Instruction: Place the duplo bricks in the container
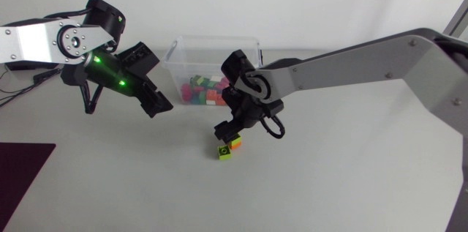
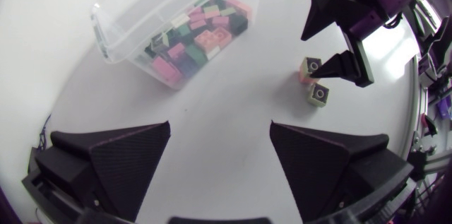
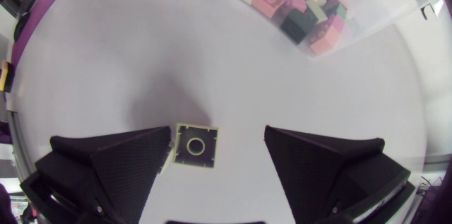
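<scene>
Duplo bricks (image 1: 206, 90) fill the clear container (image 1: 216, 39). My right arm reaches past centre, end effector (image 1: 228, 135) released; my left end effector (image 2: 220, 125) hangs released near the container. On the white counter (image 1: 329, 181), a green brick (image 3: 197, 146) lies between my right fingers (an orange brick (image 1: 235, 143) just beside it).

White table (image 1: 329, 181), clear container (image 1: 216, 39) of bricks, green brick (image 1: 224, 151) beside orange brick (image 1: 235, 143), dark mat (image 1: 22, 181)
</scene>
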Robot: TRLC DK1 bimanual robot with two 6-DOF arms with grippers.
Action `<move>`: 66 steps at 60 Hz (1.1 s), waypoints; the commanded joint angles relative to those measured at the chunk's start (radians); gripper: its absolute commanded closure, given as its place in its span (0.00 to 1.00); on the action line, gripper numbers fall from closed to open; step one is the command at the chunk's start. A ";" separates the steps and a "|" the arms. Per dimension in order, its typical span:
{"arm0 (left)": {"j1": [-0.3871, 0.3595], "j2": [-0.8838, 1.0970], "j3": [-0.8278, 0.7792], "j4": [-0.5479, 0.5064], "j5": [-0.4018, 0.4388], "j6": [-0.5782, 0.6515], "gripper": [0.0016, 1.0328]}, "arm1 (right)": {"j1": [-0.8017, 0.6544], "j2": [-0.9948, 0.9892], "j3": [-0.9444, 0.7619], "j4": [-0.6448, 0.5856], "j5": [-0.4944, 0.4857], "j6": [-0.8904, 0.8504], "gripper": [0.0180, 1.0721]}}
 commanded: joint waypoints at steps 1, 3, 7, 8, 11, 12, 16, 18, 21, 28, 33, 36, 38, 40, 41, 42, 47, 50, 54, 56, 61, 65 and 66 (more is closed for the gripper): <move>-0.013 -0.025 -0.025 -0.020 0.014 0.035 0.05 | -0.006 0.033 0.024 -0.028 0.009 -0.005 0.09; -0.015 -0.026 -0.031 -0.021 0.014 0.041 0.05 | -0.006 0.038 0.025 -0.031 0.011 -0.005 0.10; -0.022 -0.029 -0.040 -0.029 0.014 0.055 0.05 | -0.006 0.046 0.027 -0.034 0.009 -0.005 0.13; -0.024 -0.029 -0.041 -0.030 0.014 0.056 0.05 | -0.006 0.047 0.027 -0.034 0.009 -0.005 0.13; -0.039 -0.029 -0.049 -0.038 0.014 0.065 0.05 | -0.006 0.055 0.031 -0.042 0.009 -0.005 0.14; -0.044 -0.029 -0.052 -0.038 0.014 0.068 0.05 | -0.005 0.056 0.033 -0.043 0.009 -0.005 0.14; -0.070 -0.029 -0.075 -0.043 0.014 0.090 0.05 | -0.005 0.067 0.037 -0.046 0.011 -0.005 0.14; -0.082 -0.031 -0.089 -0.043 0.014 0.101 0.05 | -0.005 0.073 0.042 -0.048 0.009 -0.005 0.14; -0.107 -0.031 -0.107 -0.043 0.014 0.117 0.05 | -0.003 0.082 0.045 -0.050 0.009 -0.004 0.23; -0.148 -0.029 -0.140 -0.041 0.014 0.153 0.05 | -0.003 0.096 0.048 -0.050 0.009 -0.005 0.33; -0.174 -0.028 -0.161 -0.038 0.015 0.176 0.05 | -0.005 0.109 0.054 -0.050 0.008 -0.005 0.44; -0.185 -0.020 -0.167 -0.026 0.017 0.182 0.05 | -0.005 0.113 0.057 -0.050 0.008 -0.007 0.48; -0.190 -0.013 -0.169 -0.018 0.021 0.182 0.05 | -0.005 0.116 0.060 -0.050 0.006 -0.007 0.51; -0.193 0.001 -0.169 -0.012 0.040 0.185 0.05 | -0.003 0.119 0.065 -0.053 0.005 -0.007 0.54; -0.196 0.009 -0.167 -0.012 0.046 0.185 0.05 | -0.003 0.121 0.066 -0.053 0.003 -0.007 0.56; -0.197 0.012 -0.164 -0.012 0.052 0.186 0.05 | -0.003 0.122 0.068 -0.053 0.003 -0.007 0.57; -0.211 0.043 -0.158 -0.004 0.072 0.186 0.05 | -0.005 0.127 0.070 -0.053 -0.001 -0.007 0.65; -0.225 0.066 -0.156 0.006 0.083 0.186 0.05 | -0.008 0.119 0.063 -0.051 -0.003 -0.007 0.66; -0.243 0.095 -0.147 0.014 0.096 0.186 0.05 | -0.017 0.098 0.050 -0.048 -0.006 -0.007 0.67; -0.254 0.110 -0.138 0.014 0.099 0.186 0.05 | -0.022 0.087 0.042 -0.048 -0.006 -0.007 0.68; -0.269 0.168 -0.097 0.014 0.106 0.190 0.05 | -0.045 0.049 0.017 -0.045 -0.014 -0.005 0.68; -0.280 0.208 -0.060 0.014 0.118 0.190 0.05 | -0.063 0.015 -0.006 -0.040 -0.024 -0.005 0.69; -0.280 0.214 -0.055 0.014 0.121 0.190 0.05 | -0.068 0.010 -0.009 -0.039 -0.026 -0.005 0.69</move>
